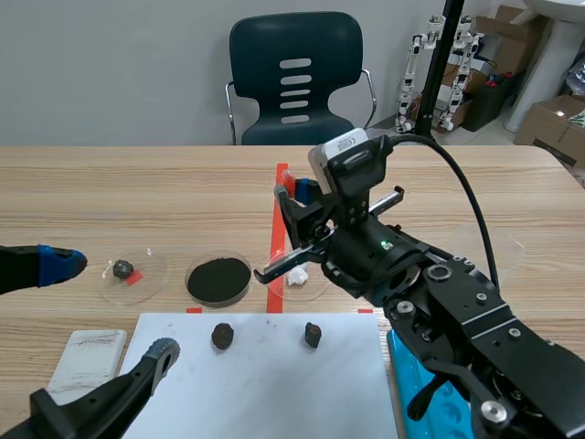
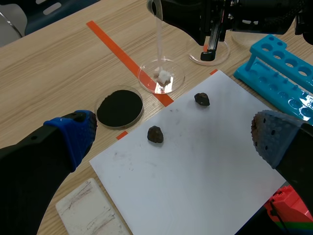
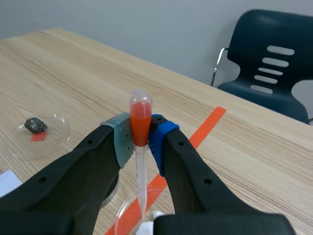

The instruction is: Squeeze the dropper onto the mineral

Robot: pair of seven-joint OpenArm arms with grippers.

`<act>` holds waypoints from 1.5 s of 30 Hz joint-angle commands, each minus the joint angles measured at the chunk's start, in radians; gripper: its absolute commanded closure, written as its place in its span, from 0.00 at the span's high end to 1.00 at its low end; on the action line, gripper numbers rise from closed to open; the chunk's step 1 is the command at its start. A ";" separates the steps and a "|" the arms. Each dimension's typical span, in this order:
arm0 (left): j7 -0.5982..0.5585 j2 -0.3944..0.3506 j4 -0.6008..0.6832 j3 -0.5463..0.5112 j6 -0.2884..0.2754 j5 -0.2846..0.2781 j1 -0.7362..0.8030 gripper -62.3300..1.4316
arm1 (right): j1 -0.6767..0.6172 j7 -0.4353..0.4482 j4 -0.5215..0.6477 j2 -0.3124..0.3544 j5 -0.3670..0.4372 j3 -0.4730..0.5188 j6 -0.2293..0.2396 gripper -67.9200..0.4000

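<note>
My right gripper [image 3: 141, 139] is shut on the red bulb of a clear dropper [image 3: 140, 117]. The dropper's thin tube [image 2: 159, 39] hangs straight down over a small petri dish [image 2: 145, 78] that holds a white mineral chunk [image 2: 164, 76]. In the scene view the right gripper [image 1: 296, 196] holds the dropper [image 1: 289, 181] above the white mineral [image 1: 297, 273], beside the orange tape line. Whether the tip touches the mineral I cannot tell. My left gripper [image 1: 110, 308] stands open high at the near left, over the white paper [image 2: 195, 171], holding nothing.
Two dark rocks [image 1: 222, 336] [image 1: 313, 334] lie on the paper. A dish of black powder [image 1: 218, 279] and a dish with a dark rock [image 1: 123, 269] sit to the left. A white block [image 1: 87, 361] lies near left, a blue rack [image 2: 279, 63] at the right.
</note>
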 commanded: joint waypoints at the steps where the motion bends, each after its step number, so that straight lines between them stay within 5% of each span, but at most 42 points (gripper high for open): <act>1: -0.016 0.002 0.018 0.006 0.002 -0.010 0.003 1.00 | 0.021 0.019 0.005 0.000 0.006 0.003 0.002 0.13; 33: -0.016 0.002 0.018 0.006 0.002 -0.010 0.003 1.00 | 0.020 -0.008 0.001 0.000 0.003 0.003 -0.021 0.13; 45: -0.016 0.002 0.018 0.006 0.002 -0.010 0.003 1.00 | 0.020 -0.008 0.001 0.000 0.000 0.003 -0.021 0.02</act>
